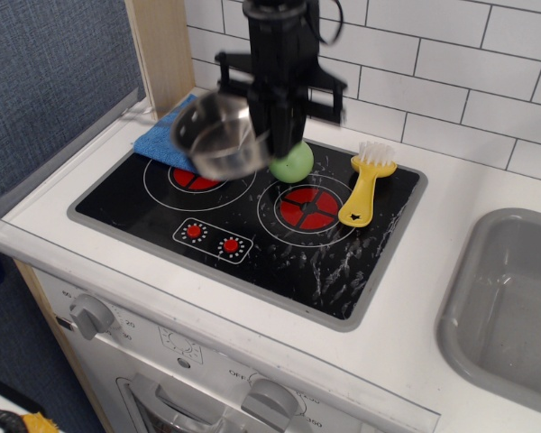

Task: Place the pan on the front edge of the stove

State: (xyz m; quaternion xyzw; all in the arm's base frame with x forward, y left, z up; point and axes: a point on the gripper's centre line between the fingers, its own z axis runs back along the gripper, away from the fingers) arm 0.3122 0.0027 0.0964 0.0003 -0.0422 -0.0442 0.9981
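The shiny steel pan [221, 135] hangs in the air, tilted, above the left burner of the black stove [252, 221]. My gripper [272, 122] is shut on the pan's right rim and holds it clear of the cooktop. The pan is blurred by motion; its wire handle points back left and barely shows. The stove's front edge [207, 275] with the two red dials [212, 239] lies below and in front of the pan.
A blue cloth [167, 144] lies on the back left burner, partly hidden by the pan. A green ball [293, 162] sits behind my gripper. A yellow brush [368, 189] lies at the right burner. A grey sink [514, 298] is at the right.
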